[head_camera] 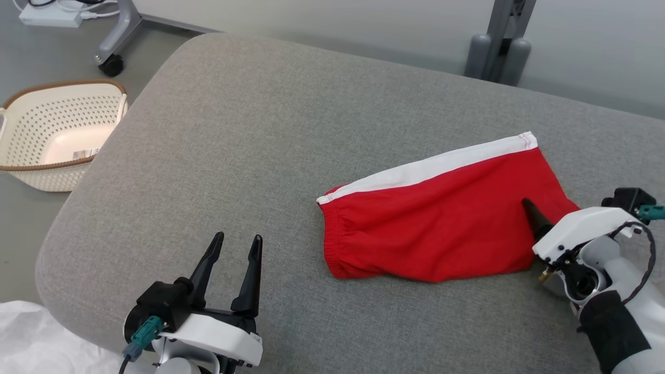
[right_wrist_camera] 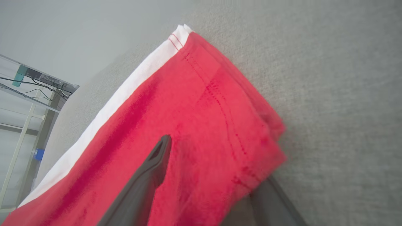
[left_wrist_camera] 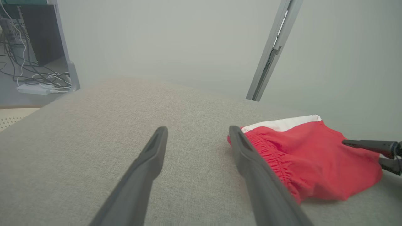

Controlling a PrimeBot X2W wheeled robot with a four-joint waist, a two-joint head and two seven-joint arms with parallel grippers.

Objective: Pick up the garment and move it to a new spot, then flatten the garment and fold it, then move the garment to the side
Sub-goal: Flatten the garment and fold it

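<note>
The garment (head_camera: 441,228) is a pair of red shorts with a white side stripe, lying folded on the right half of the grey padded surface (head_camera: 249,135). My right gripper (head_camera: 530,218) is open at the garment's right end. In the right wrist view one finger (right_wrist_camera: 154,169) lies on top of the red cloth (right_wrist_camera: 194,119) and the other goes under its edge. My left gripper (head_camera: 238,239) stands open over bare grey fabric, to the left of the elastic waistband (left_wrist_camera: 273,153), with nothing between its fingers (left_wrist_camera: 150,160).
On the floor to the left stands a cream perforated basket (head_camera: 57,130). A wheeled stand's foot (head_camera: 111,62) and a grey post (head_camera: 499,47) stand behind the surface. White sheeting (head_camera: 31,337) lies at the lower left corner.
</note>
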